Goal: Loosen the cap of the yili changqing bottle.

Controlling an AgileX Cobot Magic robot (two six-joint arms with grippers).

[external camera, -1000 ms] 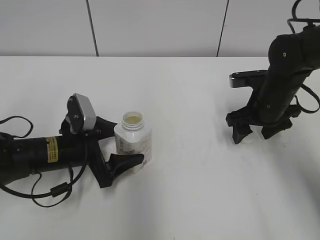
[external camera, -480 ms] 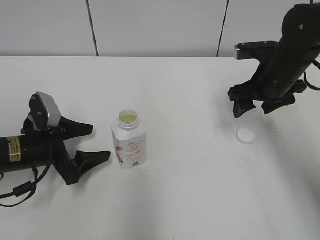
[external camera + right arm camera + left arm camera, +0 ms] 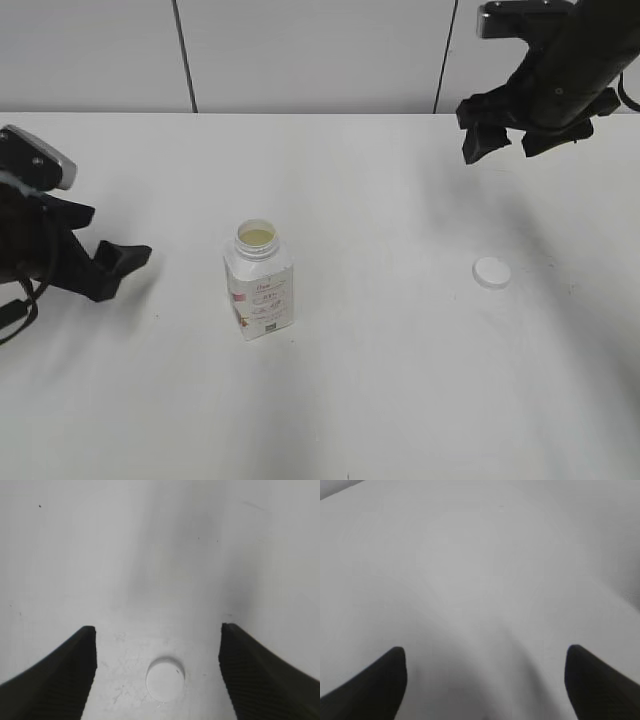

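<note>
The yili changqing bottle (image 3: 261, 283) stands upright near the table's middle, uncapped, with pale liquid showing in its open neck. The white cap (image 3: 491, 272) lies flat on the table to the right, apart from the bottle; it also shows in the right wrist view (image 3: 165, 678). My right gripper (image 3: 505, 140) is open and empty, raised high above the table behind the cap; its jaws (image 3: 157, 645) frame the cap from above. My left gripper (image 3: 105, 250) is open and empty at the far left, well away from the bottle; its wrist view (image 3: 485, 660) shows only bare table.
The white table (image 3: 380, 380) ends at a pale panelled wall (image 3: 310, 55) at the back. Nothing else stands on it.
My left gripper let go of the bottle and pulled back to the left. My right gripper left the cap on the table and rose up and back.
</note>
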